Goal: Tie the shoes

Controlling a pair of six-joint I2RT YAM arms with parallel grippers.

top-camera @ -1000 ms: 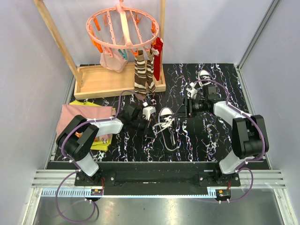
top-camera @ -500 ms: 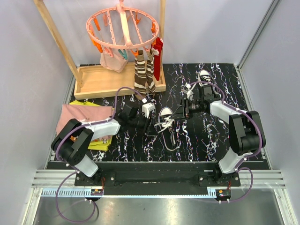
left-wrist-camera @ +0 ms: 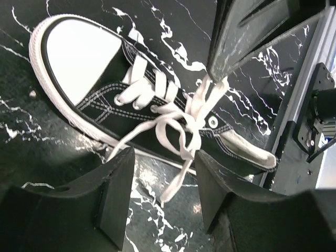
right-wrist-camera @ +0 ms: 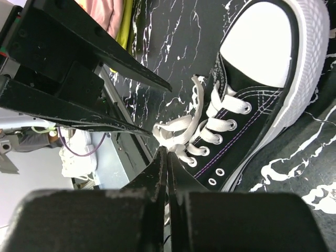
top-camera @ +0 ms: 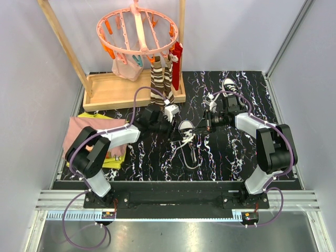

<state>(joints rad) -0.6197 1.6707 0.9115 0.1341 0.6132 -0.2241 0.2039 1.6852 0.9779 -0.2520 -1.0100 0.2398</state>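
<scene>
One black sneaker (top-camera: 185, 135) with a white toe cap lies mid-table, its white laces (top-camera: 191, 155) trailing toward me. In the left wrist view the shoe (left-wrist-camera: 100, 100) lies across the frame with a loose knot of laces (left-wrist-camera: 181, 123). My left gripper (left-wrist-camera: 164, 157) stands open just short of it, a lace end hanging loose between its fingers (left-wrist-camera: 118, 191). My right gripper (right-wrist-camera: 167, 152) is shut on a lace loop at the shoe's throat (right-wrist-camera: 231, 131). From above, the left gripper (top-camera: 172, 126) and right gripper (top-camera: 202, 126) flank the shoe. The second shoe (top-camera: 228, 84) lies at the back right.
A wooden rack tray (top-camera: 118, 92) stands at the back left under a pink peg hanger (top-camera: 137, 31), with brown striped socks (top-camera: 160, 84) hanging from it. Folded pink and yellow cloths (top-camera: 94, 131) lie at the left edge.
My left gripper has opened and drawn back toward the rack. My right gripper has shut on the lace beside the shoe.
</scene>
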